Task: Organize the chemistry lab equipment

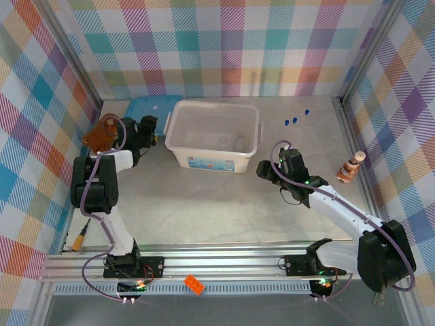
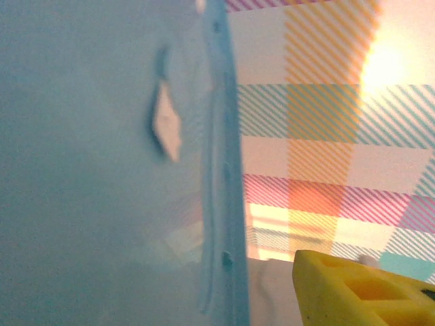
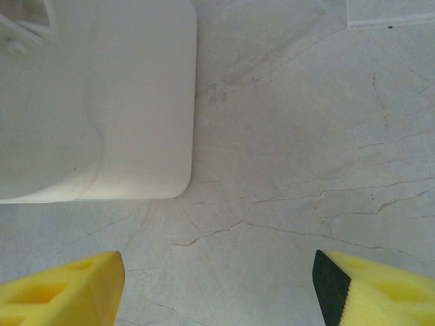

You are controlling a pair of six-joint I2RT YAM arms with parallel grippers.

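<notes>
From the overhead camera I see the white bin (image 1: 182, 153) standing open in the middle of the tabletop (image 1: 224, 204). Inside it, toward the right half of the floor, lie a couple of clear pieces (image 1: 232, 142). They are too faint for me to tell dishes from tubes. Three tiny blue caps (image 1: 296, 120) sit on the tabletop behind and to the right of the bin, well apart from it; the tubes under them are too thin to make out.

My left tool (image 1: 150, 130) is up against the bin's left end, just beside the blue lid (image 1: 151, 106) that lies behind and to the left of the bin. On the left wrist camera the lid (image 2: 102, 170) is very close, its rim running top to bottom. One yellow finger (image 2: 357, 291) shows at the lower right, clear of that rim. The other finger is hidden, so I cannot tell how far apart this tool's jaws stand, but they do not grip the lid.

My right tool (image 1: 266, 170) hangs near the bin's front right corner. On its wrist camera the right tool (image 3: 219, 272) has its jaws spread wide over bare tabletop, holding nothing, with the bin's rounded corner (image 3: 102, 102) at the upper left.

A brown plush toy (image 1: 104, 134) sits left of the left arm. A striped bottle figure (image 1: 350, 167) stands by the right wall.
</notes>
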